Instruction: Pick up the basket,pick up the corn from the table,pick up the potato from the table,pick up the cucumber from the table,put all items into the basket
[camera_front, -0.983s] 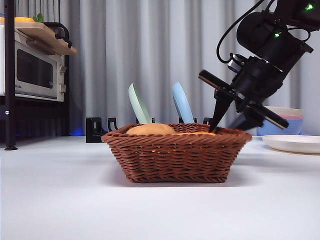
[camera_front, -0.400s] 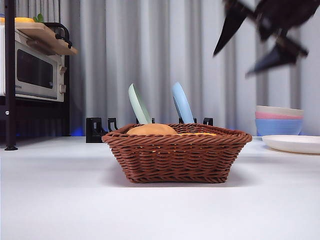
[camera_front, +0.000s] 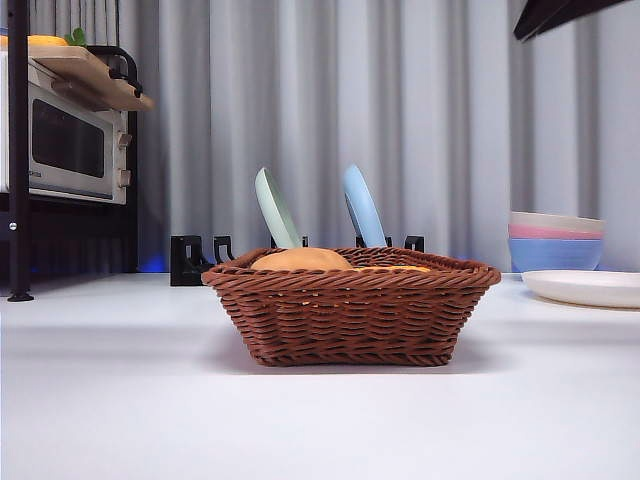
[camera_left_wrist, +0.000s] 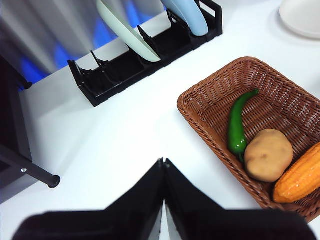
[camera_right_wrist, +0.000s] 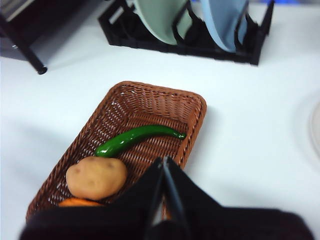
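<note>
The brown wicker basket (camera_front: 350, 310) stands on the white table (camera_front: 120, 400). In it lie the green cucumber (camera_left_wrist: 237, 125), the tan potato (camera_left_wrist: 268, 155) and the orange corn (camera_left_wrist: 300, 175). The right wrist view shows the basket (camera_right_wrist: 192, 107) with the cucumber (camera_right_wrist: 135, 140) and potato (camera_right_wrist: 96, 177), and only a sliver of the corn (camera_right_wrist: 77, 202). From the front only the potato's top (camera_front: 300, 259) and a strip of the corn rise above the rim. My left gripper (camera_left_wrist: 164, 162) is shut and empty, high above the table beside the basket (camera_left_wrist: 200, 100). My right gripper (camera_right_wrist: 163, 161) is shut and empty, high up to the right of the basket.
A black dish rack (camera_front: 195, 258) with a green plate (camera_front: 277, 210) and a blue plate (camera_front: 362, 206) stands behind the basket. Stacked pastel bowls (camera_front: 555, 240) and a white plate (camera_front: 585, 287) are at the right. A microwave on a shelf (camera_front: 65, 145) is at the left.
The arm that stood over the basket's right side with jaws apart has risen up and out of the front view; only a black tip remains at the top right corner.
</note>
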